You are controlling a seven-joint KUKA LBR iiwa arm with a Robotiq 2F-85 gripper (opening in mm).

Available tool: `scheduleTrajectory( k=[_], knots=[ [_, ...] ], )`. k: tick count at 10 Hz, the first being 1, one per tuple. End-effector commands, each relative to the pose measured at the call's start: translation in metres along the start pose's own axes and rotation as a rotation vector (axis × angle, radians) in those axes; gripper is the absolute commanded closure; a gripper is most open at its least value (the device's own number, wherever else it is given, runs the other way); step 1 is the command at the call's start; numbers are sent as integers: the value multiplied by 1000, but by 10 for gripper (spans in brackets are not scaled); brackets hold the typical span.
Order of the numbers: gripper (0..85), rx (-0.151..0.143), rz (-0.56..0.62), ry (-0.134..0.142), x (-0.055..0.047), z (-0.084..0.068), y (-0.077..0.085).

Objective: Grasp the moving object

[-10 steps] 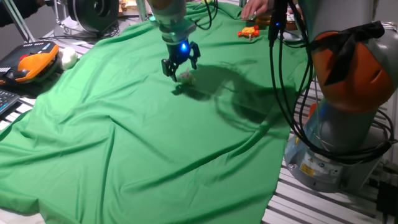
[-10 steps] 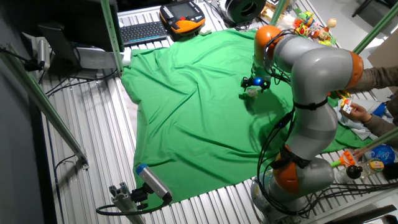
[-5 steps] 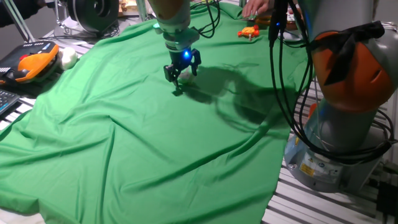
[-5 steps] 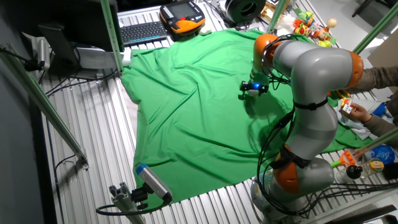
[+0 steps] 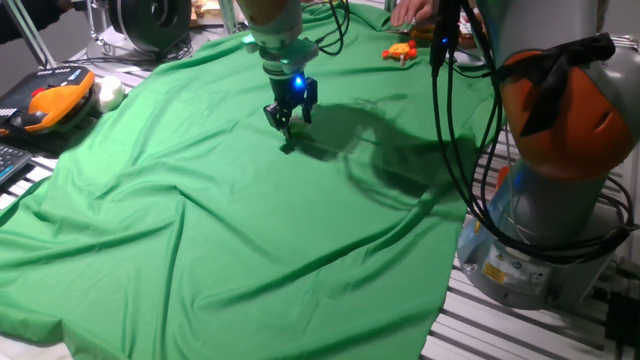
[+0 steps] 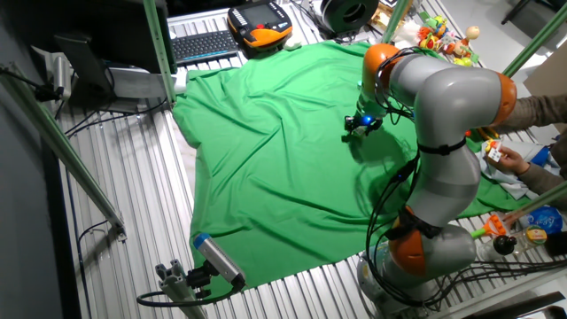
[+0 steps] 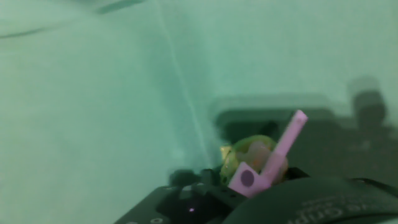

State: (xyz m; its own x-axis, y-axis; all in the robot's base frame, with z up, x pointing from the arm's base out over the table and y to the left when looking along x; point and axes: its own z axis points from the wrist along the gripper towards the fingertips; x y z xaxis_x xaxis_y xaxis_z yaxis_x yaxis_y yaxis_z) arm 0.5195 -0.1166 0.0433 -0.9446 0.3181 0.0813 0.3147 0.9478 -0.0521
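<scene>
My gripper [image 5: 289,117] stands low over the green cloth [image 5: 200,220], near the far middle of the table. Its fingers are drawing closer together. The tiny toy is barely visible between them in the fixed views. In the hand view the toy [image 7: 250,160] sits right at the fingertips: a lumpy yellow-green and pale body with a pink stick part. The gripper [image 6: 361,125] shows in the other fixed view with its blue light on. It is closing on the toy, close to the cloth.
A small orange-red toy [image 5: 400,51] lies at the far edge by a person's hand [image 5: 410,14]. A larger white lump [image 5: 110,93] and an orange pendant [image 5: 45,102] sit at far left. The arm's base [image 5: 560,160] stands at right. A keyboard [image 6: 204,44] lies beyond the cloth.
The fingers were spread wide around the toy a second ago. They are closing in on it, and the toy no longer shows on the cloth beside them.
</scene>
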Motion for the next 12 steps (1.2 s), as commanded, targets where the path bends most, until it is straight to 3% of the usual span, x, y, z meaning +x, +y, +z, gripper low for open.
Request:
scheduleTrajectory(
  k=[1,6,9,11,12],
  knots=[
    [850,4,2,3,1,-9,2],
    [850,47,11,17,4,-59,15],
    [850,68,-16,3,10,-90,28],
    [850,46,-42,11,18,-113,37],
    [850,53,-42,4,22,-118,41]
  ],
)
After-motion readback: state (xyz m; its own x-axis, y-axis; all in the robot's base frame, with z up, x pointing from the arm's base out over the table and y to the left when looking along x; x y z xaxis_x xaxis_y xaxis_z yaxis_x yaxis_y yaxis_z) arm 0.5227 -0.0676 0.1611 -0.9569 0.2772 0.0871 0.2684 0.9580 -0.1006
